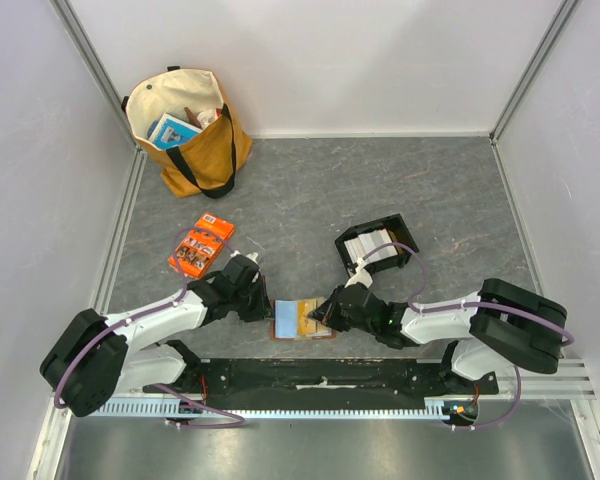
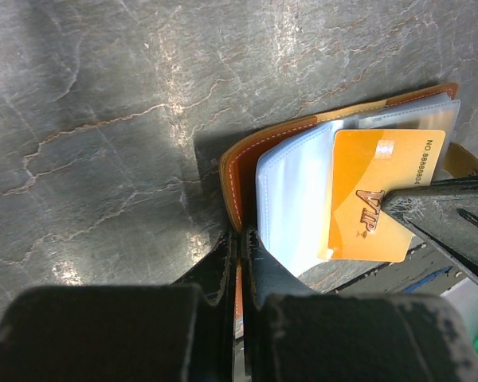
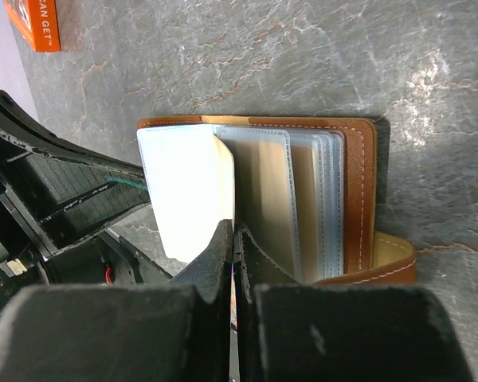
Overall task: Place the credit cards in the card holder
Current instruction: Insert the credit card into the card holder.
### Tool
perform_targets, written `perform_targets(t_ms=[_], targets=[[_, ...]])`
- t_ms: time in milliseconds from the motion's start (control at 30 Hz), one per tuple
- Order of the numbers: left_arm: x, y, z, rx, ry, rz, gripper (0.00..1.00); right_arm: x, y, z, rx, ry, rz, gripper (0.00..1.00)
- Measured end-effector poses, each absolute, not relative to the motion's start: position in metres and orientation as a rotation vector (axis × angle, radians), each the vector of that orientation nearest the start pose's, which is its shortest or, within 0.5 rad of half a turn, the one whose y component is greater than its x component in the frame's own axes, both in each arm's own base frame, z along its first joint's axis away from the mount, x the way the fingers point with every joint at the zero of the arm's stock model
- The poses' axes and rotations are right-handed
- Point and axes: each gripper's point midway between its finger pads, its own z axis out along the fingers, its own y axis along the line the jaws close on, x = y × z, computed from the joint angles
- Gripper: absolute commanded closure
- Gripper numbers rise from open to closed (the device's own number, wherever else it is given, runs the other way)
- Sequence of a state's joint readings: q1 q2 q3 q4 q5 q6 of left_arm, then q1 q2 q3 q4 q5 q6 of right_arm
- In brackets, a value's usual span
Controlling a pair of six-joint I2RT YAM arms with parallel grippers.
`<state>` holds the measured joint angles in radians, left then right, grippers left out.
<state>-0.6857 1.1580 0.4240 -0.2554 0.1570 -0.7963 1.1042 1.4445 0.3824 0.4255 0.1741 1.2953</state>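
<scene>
The tan-brown card holder (image 1: 288,320) lies open on the grey table between both arms, its clear plastic sleeves (image 3: 303,199) fanned out. My left gripper (image 2: 240,247) is shut on the holder's left leather cover (image 2: 243,171), pinning that edge. My right gripper (image 3: 233,239) is shut on a gold credit card (image 2: 386,195) printed "VIP". The card is held tilted over the sleeves and is seen edge-on between the jaws in the right wrist view. More credit cards (image 1: 368,241), white and pale grey, stand stacked in a black tray.
The black tray (image 1: 400,235) sits behind the right arm. An orange printed packet (image 1: 201,247) lies behind the left arm, and a tan tote bag (image 1: 190,130) stands at the back left. White walls close in the table.
</scene>
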Motion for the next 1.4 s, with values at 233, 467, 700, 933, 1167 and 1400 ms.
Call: perform_targets(t_ms=[233, 467, 700, 933, 1167, 1400], targets=[[0.154, -0.199, 0.017, -0.091, 2.730, -0.709, 0.98, 0.150, 0.327, 0.028, 0.335, 2.437, 1.082, 1.00], [0.154, -0.199, 0.016, -0.092, 2.730, -0.706, 0.98, 0.150, 0.334, 0.028, 0.323, 2.443, 1.099, 1.00], [0.154, -0.199, 0.016, -0.092, 2.729, -0.707, 0.98, 0.148, 0.330, 0.032, 0.323, 2.450, 1.093, 1.00], [0.154, -0.199, 0.017, -0.094, 2.729, -0.706, 0.98, 0.147, 0.330, 0.030, 0.318, 2.471, 1.079, 1.00], [0.154, -0.199, 0.016, -0.095, 2.728, -0.704, 0.98, 0.147, 0.345, 0.026, 0.279, 2.503, 1.094, 1.00], [0.154, -0.199, 0.016, -0.095, 2.728, -0.704, 0.98, 0.146, 0.350, 0.024, 0.264, 2.515, 1.102, 0.91]])
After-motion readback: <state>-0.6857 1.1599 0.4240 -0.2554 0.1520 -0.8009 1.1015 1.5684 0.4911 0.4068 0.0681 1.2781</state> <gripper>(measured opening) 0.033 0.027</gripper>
